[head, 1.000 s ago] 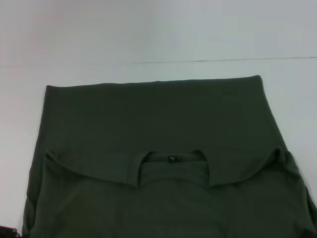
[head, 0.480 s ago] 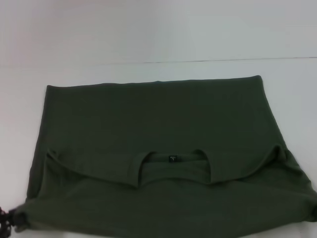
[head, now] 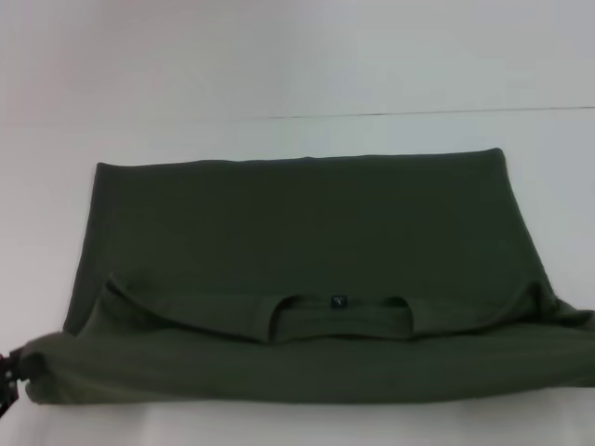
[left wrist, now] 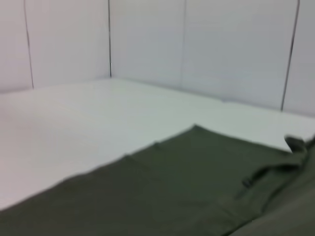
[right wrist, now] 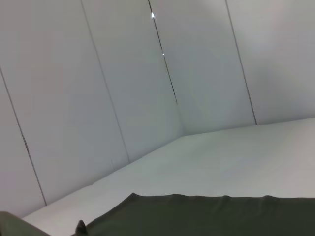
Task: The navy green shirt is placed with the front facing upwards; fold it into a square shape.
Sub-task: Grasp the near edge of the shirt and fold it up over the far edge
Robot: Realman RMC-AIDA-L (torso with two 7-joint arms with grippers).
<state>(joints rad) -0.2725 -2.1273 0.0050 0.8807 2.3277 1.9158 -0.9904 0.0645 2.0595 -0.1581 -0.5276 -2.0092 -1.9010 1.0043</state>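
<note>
at the head view's left edge the left gripper (head: 7, 376) shows only as a dark tip against the shirt's near left corner, jaw state impossible to tell; the navy green shirt (head: 307, 242) lies spread on the white table (head: 297, 418), and its near fold has moved farther from the robot over the last second, baring table in front; the neck label (head: 338, 301) faces up mid-fold; the right gripper is out of sight; the lengthwise fold seems underway.

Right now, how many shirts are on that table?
1: the navy green shirt, spread mid-table, its near part folded over. Anything beneath it would be hidden.
</note>
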